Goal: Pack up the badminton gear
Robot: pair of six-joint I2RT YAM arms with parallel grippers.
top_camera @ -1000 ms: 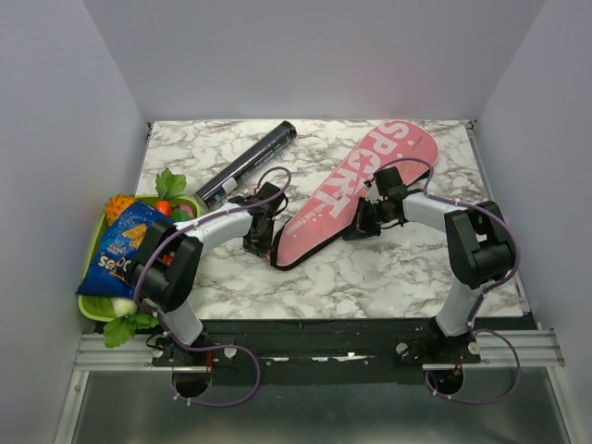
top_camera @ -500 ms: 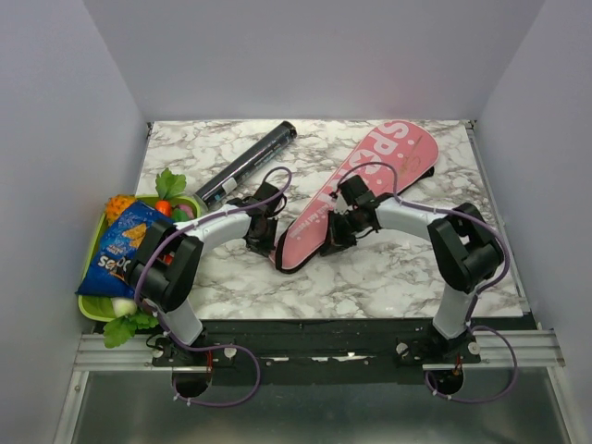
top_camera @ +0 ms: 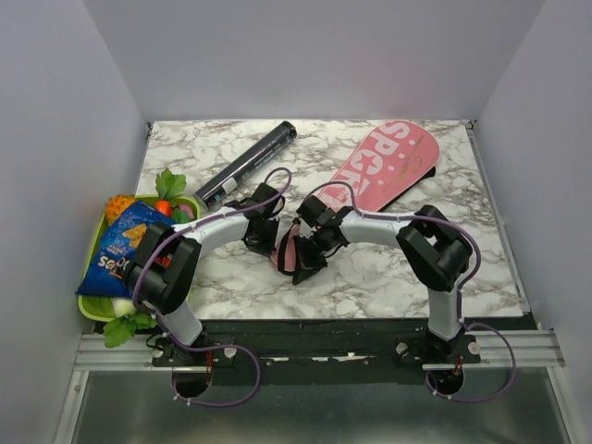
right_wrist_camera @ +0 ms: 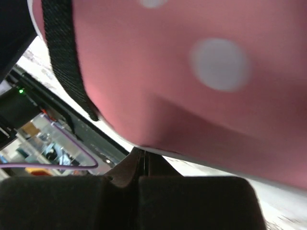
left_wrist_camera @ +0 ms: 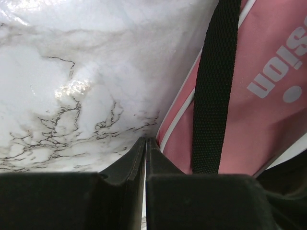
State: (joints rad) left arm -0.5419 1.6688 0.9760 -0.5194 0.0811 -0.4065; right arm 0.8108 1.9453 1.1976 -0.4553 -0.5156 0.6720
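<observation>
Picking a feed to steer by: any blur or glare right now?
Right wrist view: the pink bag fills most of it, soft and out of focus. Left wrist view: black strap weave crisp, glare patch on the marble table. Top external view: sharp, evenly lit.

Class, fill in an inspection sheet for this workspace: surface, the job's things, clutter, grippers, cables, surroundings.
Surface: marble table, white with grey veins.
Job's things: pink bag lies diagonally, narrow end toward the arms; black tube lies to its left; rackets, nothing seen.
Clutter: green tray at the left edge, blue snack packet on top of it.
Grippers: left gripper and right gripper both shut at the bag's narrow end; a grip cannot be confirmed.
Cables: purple cables loop along both arms.
Surroundings: grey walls on three sides.
</observation>
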